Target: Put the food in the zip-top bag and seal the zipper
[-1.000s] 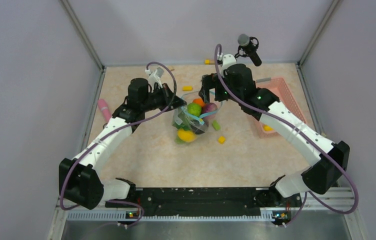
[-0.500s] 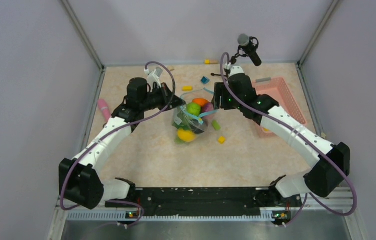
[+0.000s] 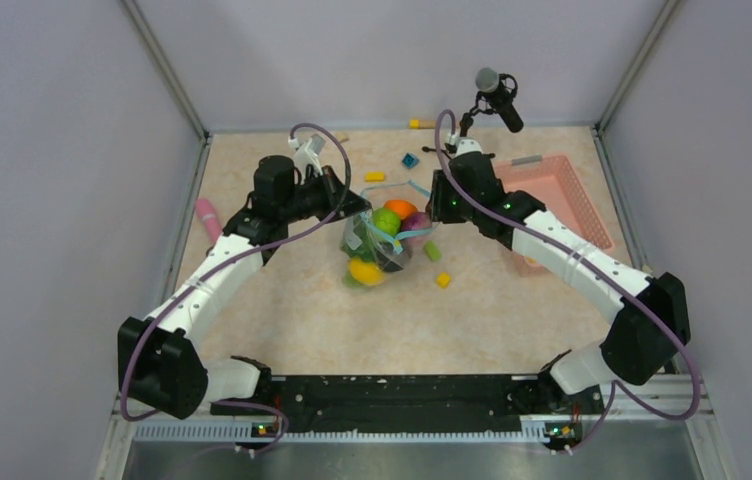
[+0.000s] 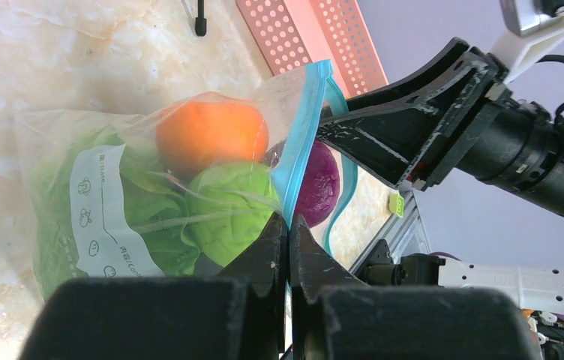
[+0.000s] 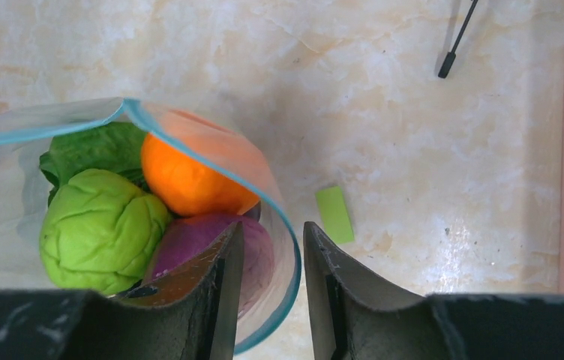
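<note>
The clear zip-top bag (image 3: pixel 380 245) stands mid-table, mouth up. In it are an orange (image 5: pixel 185 176), a green piece (image 5: pixel 99 229), a purple piece (image 5: pixel 253 247) and, lower down, a yellow piece (image 3: pixel 365 270). My left gripper (image 4: pixel 288 221) is shut on the teal zipper (image 4: pixel 305 112) at the bag's left rim and holds it up. My right gripper (image 5: pixel 271 229) is at the right rim, its jaws a narrow gap apart. The zipper edge (image 5: pixel 294 274) runs between them, with one finger (image 5: pixel 223 281) inside the mouth over the purple piece.
A pink mesh basket (image 3: pixel 562 195) stands right of the right gripper. A green block (image 3: pixel 433 250) and a yellow block (image 3: pixel 443 279) lie beside the bag. A pink cylinder (image 3: pixel 208 218) lies at the left wall. Small blocks (image 3: pixel 375 176) lie behind the bag.
My right gripper came down at the bag's right rim, and its jaws narrowed from wide open. The left gripper held still.
</note>
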Tool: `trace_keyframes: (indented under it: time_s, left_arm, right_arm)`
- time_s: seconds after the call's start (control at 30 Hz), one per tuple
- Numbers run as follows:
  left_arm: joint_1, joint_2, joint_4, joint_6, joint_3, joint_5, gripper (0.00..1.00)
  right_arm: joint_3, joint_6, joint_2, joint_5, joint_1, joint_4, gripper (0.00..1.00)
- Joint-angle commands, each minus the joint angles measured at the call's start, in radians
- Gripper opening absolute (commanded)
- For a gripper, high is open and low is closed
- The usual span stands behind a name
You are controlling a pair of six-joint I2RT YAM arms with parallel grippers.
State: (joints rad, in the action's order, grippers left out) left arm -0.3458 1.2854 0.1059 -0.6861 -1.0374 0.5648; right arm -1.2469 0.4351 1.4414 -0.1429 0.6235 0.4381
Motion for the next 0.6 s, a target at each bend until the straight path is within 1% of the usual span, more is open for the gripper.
trace_keyframes:
  time_s: [0.0, 0.03, 0.1, 0.13, 0.17, 0.3, 0.37, 0.43, 0.5, 0.57]
  left_arm:
    - [0.006, -0.044, -0.050, 0.010, -0.012, 0.012, 0.00]
    - [0.006, -0.044, -0.050, 0.010, -0.012, 0.011, 0.00]
    - [0.006, -0.043, -0.051, 0.008, -0.013, 0.011, 0.00]
    - [0.006, -0.042, -0.051, 0.007, -0.014, 0.012, 0.00]
    - [0.005, -0.039, -0.052, 0.005, -0.016, 0.016, 0.00]
    - [0.005, -0.024, -0.072, -0.008, -0.027, 0.078, 0.00]
    - [0.004, -0.017, -0.097, -0.023, -0.027, 0.134, 0.00]
    - [0.002, -0.015, -0.098, -0.026, -0.031, 0.145, 0.00]
    - [0.002, -0.023, -0.096, -0.016, -0.032, 0.139, 0.03]
    - [0.001, -0.034, -0.053, 0.013, -0.044, 0.113, 0.10]
  right_arm:
    - [0.022, 0.039, 0.012, -0.044, -0.012, -0.028, 0.35]
    - [0.025, 0.042, 0.013, -0.045, -0.013, -0.031, 0.35]
    - [0.032, 0.041, 0.013, -0.025, -0.013, -0.049, 0.23]
    - [0.033, 0.037, 0.007, -0.004, -0.013, -0.063, 0.15]
    - [0.029, 0.029, 0.002, 0.019, -0.013, -0.079, 0.00]
    - [-0.027, -0.033, -0.012, 0.132, -0.009, -0.111, 0.00]
    - [-0.075, -0.070, -0.001, 0.185, -0.001, -0.105, 0.00]
    - [-0.133, -0.107, 0.021, 0.233, 0.010, -0.078, 0.00]
    - [-0.195, -0.140, 0.047, 0.264, 0.018, -0.046, 0.00]
    - [-0.252, -0.172, 0.072, 0.290, 0.021, -0.016, 0.00]
